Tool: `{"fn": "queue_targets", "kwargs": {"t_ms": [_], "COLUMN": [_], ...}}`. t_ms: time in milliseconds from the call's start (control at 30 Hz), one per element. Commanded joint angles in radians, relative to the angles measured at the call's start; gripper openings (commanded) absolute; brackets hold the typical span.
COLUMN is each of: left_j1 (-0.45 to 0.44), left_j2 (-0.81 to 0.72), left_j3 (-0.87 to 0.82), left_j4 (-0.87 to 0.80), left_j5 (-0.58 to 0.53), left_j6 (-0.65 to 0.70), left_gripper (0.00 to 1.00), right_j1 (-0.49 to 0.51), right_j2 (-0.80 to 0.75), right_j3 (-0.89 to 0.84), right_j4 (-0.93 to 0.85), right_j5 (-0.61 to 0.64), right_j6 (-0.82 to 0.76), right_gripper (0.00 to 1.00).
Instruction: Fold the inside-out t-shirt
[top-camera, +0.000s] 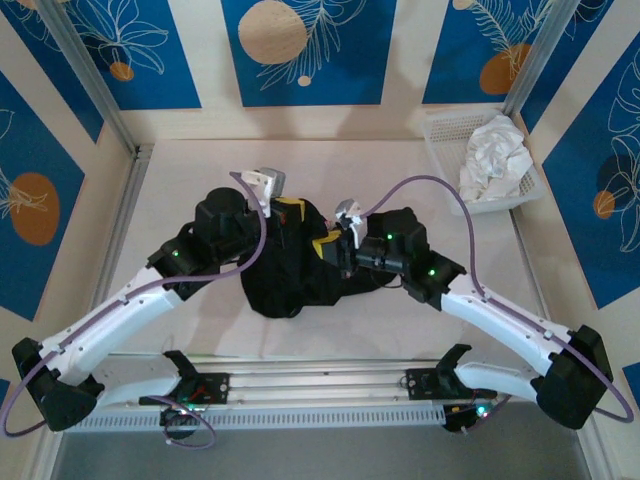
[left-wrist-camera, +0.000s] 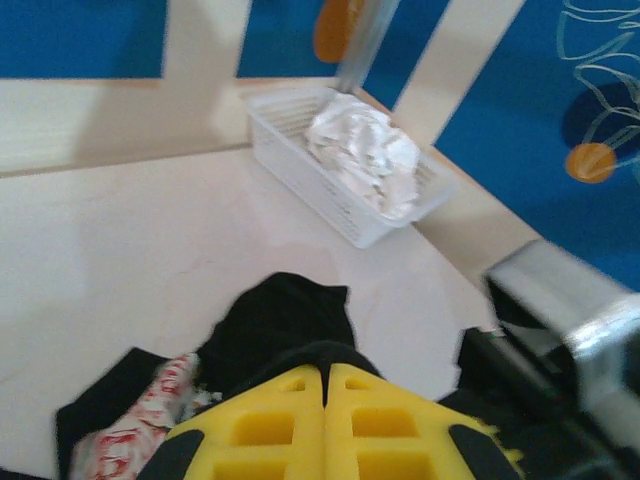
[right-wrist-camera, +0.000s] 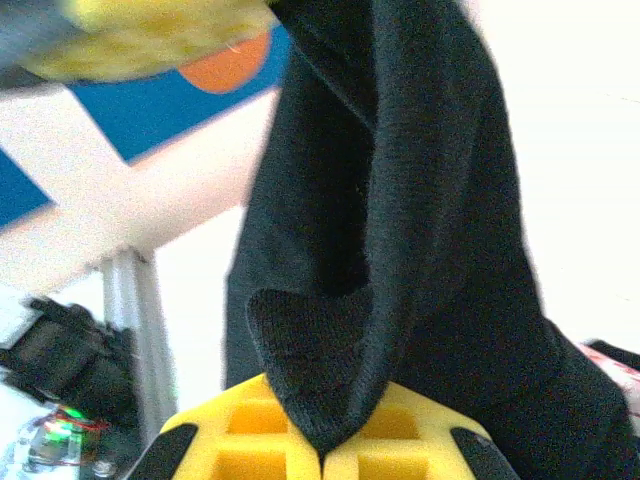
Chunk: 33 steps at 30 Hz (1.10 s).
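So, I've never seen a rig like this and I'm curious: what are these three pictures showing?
Two robot arms, the left arm and right arm, are bolted at the near edge of a table. The wide picture is taken from above and behind them. The other two come from a camera on each wrist, looking along its yellow two-finger gripper. On the table are a crumpled black t-shirt and, in the far right corner, a basket holding a white cloth. The right gripper is shut on a fold of the t-shirt. The left gripper is shut too, its tips at the t-shirt; whether it pinches cloth is unclear.
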Motion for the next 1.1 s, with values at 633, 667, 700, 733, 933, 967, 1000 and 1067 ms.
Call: {"fn": "queue_targets", "kwargs": {"t_ms": [633,667,700,733,933,967,1000,1067], "left_j1": [0.010,0.010,0.011,0.011,0.012,0.013,0.015,0.023], "left_j2": [-0.027,-0.012,0.006,0.024,0.094,0.099,0.104,0.101], "left_j3": [-0.097,-0.095,-0.093,-0.088,-0.082,-0.082,-0.080,-0.073], "left_j4": [-0.153,-0.151,-0.153,-0.156,-0.123,-0.116,-0.112,-0.114], "left_j5": [0.145,0.158,0.164,0.166,0.215,0.220,0.222,0.228], "left_j6": [0.084,0.079,0.076,0.073,0.057,0.056,0.055,0.055], "left_gripper": [0.48,0.49,0.49,0.49,0.37,0.33,0.27,0.15], "right_j1": [-0.151,-0.152,-0.153,-0.154,-0.161,-0.163,-0.166,-0.171], "right_j2": [0.003,-0.001,-0.007,-0.013,-0.058,-0.066,-0.074,-0.097], "right_j3": [-0.121,-0.123,-0.123,-0.123,-0.132,-0.136,-0.139,-0.138], "right_j4": [0.427,0.426,0.424,0.418,0.377,0.373,0.368,0.337], "right_j5": [-0.224,-0.224,-0.222,-0.219,-0.202,-0.200,-0.199,-0.192], "right_j6": [0.342,0.344,0.345,0.343,0.326,0.324,0.321,0.301], "right_gripper": [0.00,0.00,0.00,0.00,0.00,0.00,0.00,0.00]}}
